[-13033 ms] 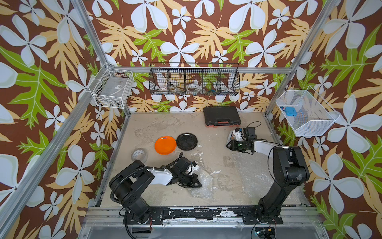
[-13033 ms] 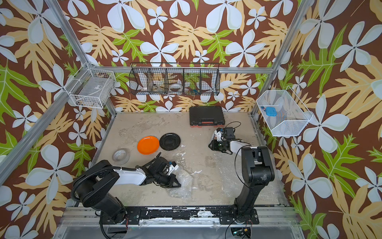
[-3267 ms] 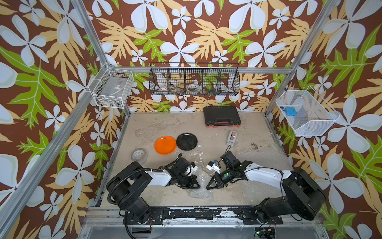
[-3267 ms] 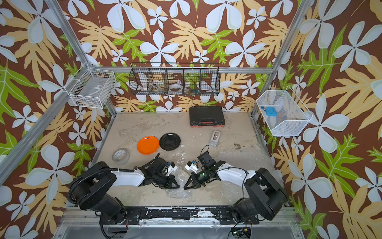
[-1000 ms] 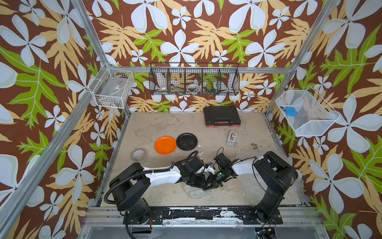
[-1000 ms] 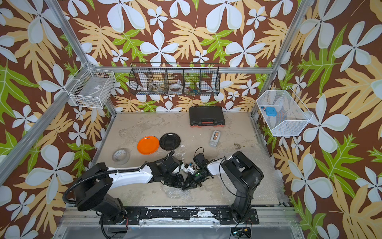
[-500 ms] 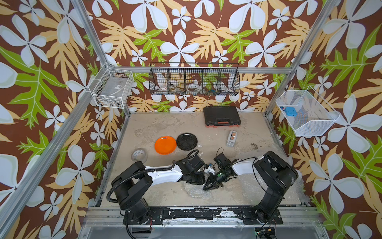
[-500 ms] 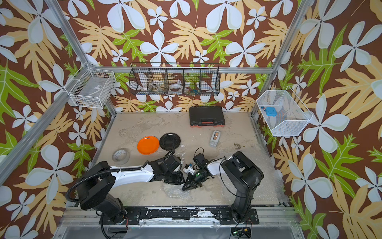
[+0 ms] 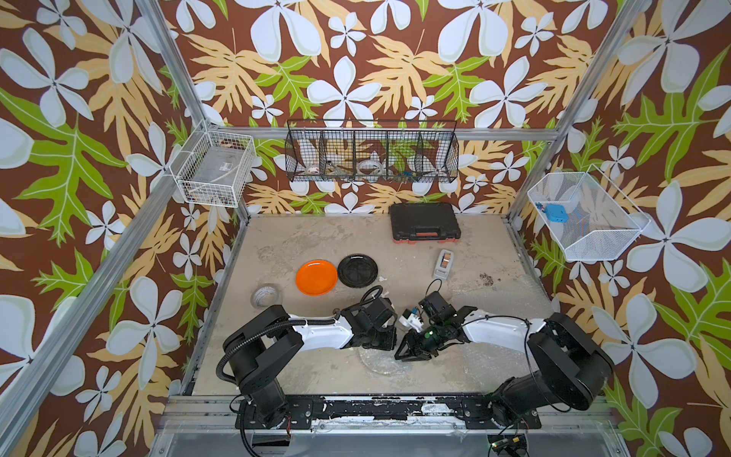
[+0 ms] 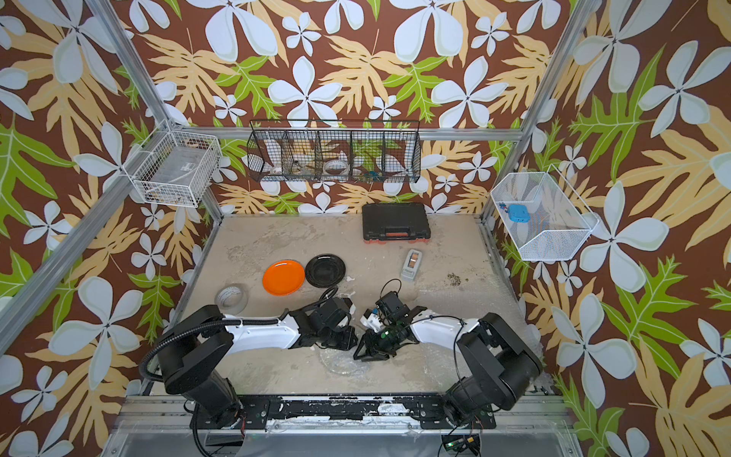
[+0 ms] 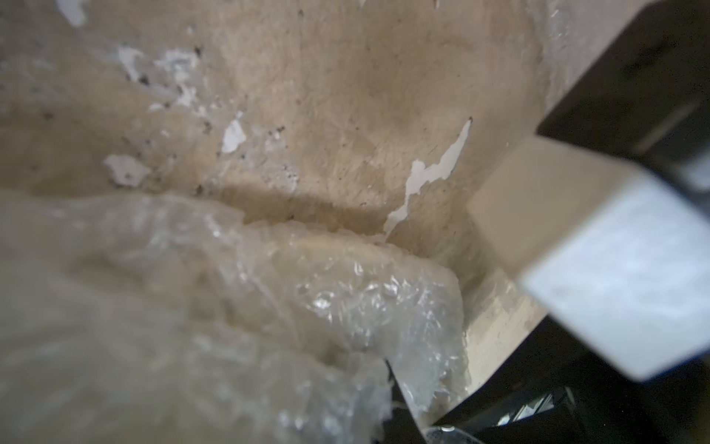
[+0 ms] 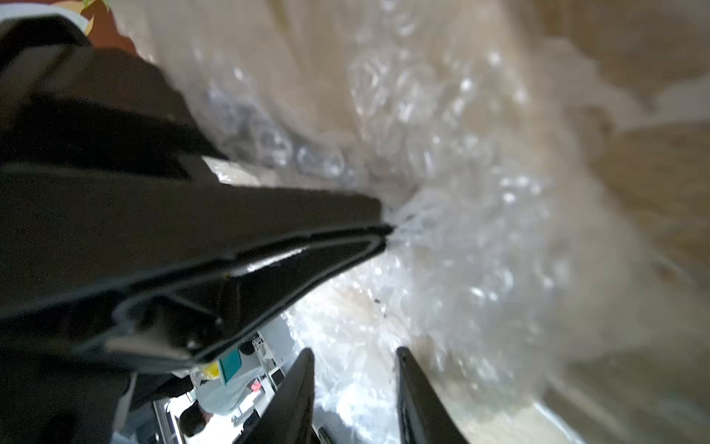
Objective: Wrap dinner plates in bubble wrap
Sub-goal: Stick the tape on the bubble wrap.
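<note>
Robot's left gripper (image 12: 386, 230) clamps, jaws pressed together, on a gathered fold of bubble wrap (image 12: 461, 215) at the front middle of the table (image 9: 316, 237), where the sheet is bunched over a pale plate (image 9: 380, 365) seen only as a round outline in both top views. The film looks light, limp and slick, and likely to spring open once let go, so a bunched fold or a free edge is the place to take it. The plate beneath is judged stiff, heavier and breakable, best held by its rim through the padding rather than dragged. The wrap is clear and crinkly, its small bubbles glinting, and any pattern on the plate cannot be made out through it. The right gripper (image 12: 353, 351) hovers just beside the bundle, fingers spread and holding nothing. A flat sheet of bubble wrap (image 9: 510, 291) lies toward the right side. Farther back an orange plate (image 9: 316, 277) and a black plate (image 9: 357, 270) sit bare, side by side. A roll of clear tape (image 9: 266, 296) lies near the left edge, with a tape dispenser (image 9: 444, 263) and a black case (image 9: 424, 221) toward the back.
</note>
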You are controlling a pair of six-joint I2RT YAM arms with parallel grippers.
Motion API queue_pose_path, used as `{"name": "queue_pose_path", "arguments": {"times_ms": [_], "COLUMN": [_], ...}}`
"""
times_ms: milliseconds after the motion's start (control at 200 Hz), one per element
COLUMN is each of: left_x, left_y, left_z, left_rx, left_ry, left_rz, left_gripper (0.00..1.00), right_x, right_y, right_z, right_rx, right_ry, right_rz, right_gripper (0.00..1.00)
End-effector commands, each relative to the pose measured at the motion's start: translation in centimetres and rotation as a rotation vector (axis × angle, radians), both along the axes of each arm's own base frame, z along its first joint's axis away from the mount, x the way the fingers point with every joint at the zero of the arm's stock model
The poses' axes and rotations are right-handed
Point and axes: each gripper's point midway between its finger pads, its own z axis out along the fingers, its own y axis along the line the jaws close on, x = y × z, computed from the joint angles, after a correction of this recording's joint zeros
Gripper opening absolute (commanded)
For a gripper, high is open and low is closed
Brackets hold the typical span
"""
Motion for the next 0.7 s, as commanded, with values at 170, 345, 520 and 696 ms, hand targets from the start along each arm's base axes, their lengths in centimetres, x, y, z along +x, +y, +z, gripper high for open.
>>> {"name": "queue_pose_path", "arguments": {"times_ms": [170, 345, 520, 696], "left_x": [-4.1, -4.3, -4.5, -4.4], "left_y": [10.3, 10.4, 10.5, 10.2], "left_z": [-6.5, -6.5, -6.6, -6.4], "left_rx": [0.463, 0.466, 0.465, 0.459], "left_ry": [0.138, 0.142, 0.145, 0.147], "left_rz": [0.031, 0.025, 0.025, 0.019], "left_gripper": [0.16, 0.15, 0.15, 0.15], "right_x": [-0.9, -1.1, -0.7, 0.7], "right_y": [-3.6, -4.1, -6.4, -5.6], "right_z": [-0.4, 0.0, 0.1, 3.2], "right_rx": [-0.187, -0.199, -0.325, -0.285], "right_ry": [-0.011, -0.023, -0.093, -0.153], "right_rz": [-0.09, -0.098, -0.123, -0.151], "right_gripper": [0.42, 0.41, 0.39, 0.34]}}
